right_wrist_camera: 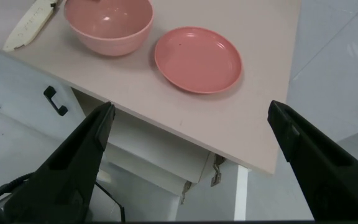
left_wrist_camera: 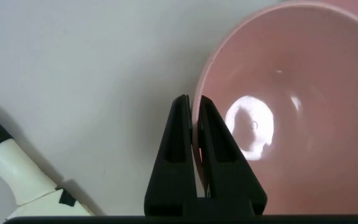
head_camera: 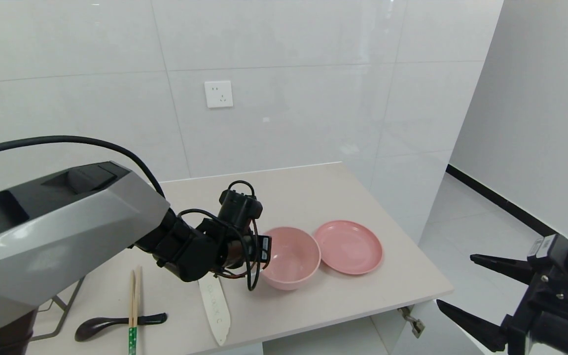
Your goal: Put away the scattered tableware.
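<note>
Gripping the pink bowl point(head_camera: 296, 256) is the step we judge to be in hand. The left fingers point(head_camera: 265, 249) are closed on its rim on the robot's left side. From the left wrist camera we see them point(left_wrist_camera: 180, 143) pressed together with the thin wall of the bowl point(left_wrist_camera: 303, 124) pinched between, one inside and one outside. As far as we can tell, the bowl rests on the tabletop point(head_camera: 308, 192); we make out no gap beneath it.

Just beside it, toward the robot's right, lies the pink plate point(head_camera: 348, 246), apparently not touching it. The right fingers point(head_camera: 501, 264) are spread wide with nothing between them, and hang off the tabletop's right edge, higher than its surface. From that wrist we look between them point(right_wrist_camera: 79, 155) at the bowl point(right_wrist_camera: 107, 25) and the plate point(right_wrist_camera: 197, 59).

On the near left of the tabletop lie the chopsticks point(head_camera: 133, 305), crossing the handle of a black spoon point(head_camera: 111, 323), with a white knife point(head_camera: 215, 305) between them and the bowl. We judge most of the task to be left.

The next move calls for a steady lift. A one-sided pinch on the rim will let the far side sag, so we would raise it slowly and clear the plate before carrying it. Where the bowl should go, we cannot tell from here.
</note>
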Controlling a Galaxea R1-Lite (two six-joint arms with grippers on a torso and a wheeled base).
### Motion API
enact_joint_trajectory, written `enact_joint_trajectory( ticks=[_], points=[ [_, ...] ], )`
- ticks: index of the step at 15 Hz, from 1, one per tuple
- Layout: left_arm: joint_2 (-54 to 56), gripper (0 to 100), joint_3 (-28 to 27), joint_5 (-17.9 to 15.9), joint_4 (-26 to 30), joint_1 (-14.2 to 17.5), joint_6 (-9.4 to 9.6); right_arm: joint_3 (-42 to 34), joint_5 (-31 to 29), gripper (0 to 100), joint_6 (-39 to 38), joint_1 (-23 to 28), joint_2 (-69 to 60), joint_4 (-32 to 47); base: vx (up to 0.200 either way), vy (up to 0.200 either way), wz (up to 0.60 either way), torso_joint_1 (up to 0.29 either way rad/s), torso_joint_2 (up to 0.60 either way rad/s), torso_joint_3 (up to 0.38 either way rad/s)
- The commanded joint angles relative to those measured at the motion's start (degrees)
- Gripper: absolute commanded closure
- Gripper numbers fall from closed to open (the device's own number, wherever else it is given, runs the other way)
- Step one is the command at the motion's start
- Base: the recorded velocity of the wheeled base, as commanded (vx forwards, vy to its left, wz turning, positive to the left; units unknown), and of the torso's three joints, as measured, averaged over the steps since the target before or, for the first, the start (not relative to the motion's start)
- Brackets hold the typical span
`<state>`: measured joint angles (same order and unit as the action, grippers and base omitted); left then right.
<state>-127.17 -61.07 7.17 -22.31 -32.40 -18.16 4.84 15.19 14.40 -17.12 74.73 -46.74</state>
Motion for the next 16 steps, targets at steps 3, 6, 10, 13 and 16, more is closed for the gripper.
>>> enact_joint_trajectory(
  ticks=[3, 6, 10, 13, 16],
  points=[
    [5.5, 100, 0.3, 0.0, 0.0, 0.1, 0.06, 0.3, 0.0, 0, -0.1, 0.3, 0.3, 0.0, 0.0, 0.0, 0.0, 0.0, 0.0, 0.0],
    [8.3, 100, 1.9, 0.0, 0.1, 0.3, 0.15, 0.4, 0.0, 0, -0.1, 0.3, 0.7, 0.1, 0.0, 0.0, 0.0, 0.0, 0.0, 0.0],
    [12.9, 100, 5.4, 0.0, -0.1, 0.3, 0.32, 1.1, 0.0, 0, -0.2, 0.4, 2.1, 0.1, 0.0, 0.0, 0.0, 0.0, 0.0, 0.0],
    [22.0, 100, 11.7, -0.1, -0.2, 0.2, 0.23, 5.4, 0.0, 0, -0.1, 2.1, 9.8, 0.0, 0.0, 0.0, 0.0, 0.0, 0.0, 0.0],
    [29.2, 100, 20.1, -0.2, -0.5, 0.2, 0.32, 10.7, 0.2, 0, -0.3, 2.9, 16.3, -0.1, 0.0, 0.0, 0.0, 0.0, 0.0, 0.0]
  ],
)
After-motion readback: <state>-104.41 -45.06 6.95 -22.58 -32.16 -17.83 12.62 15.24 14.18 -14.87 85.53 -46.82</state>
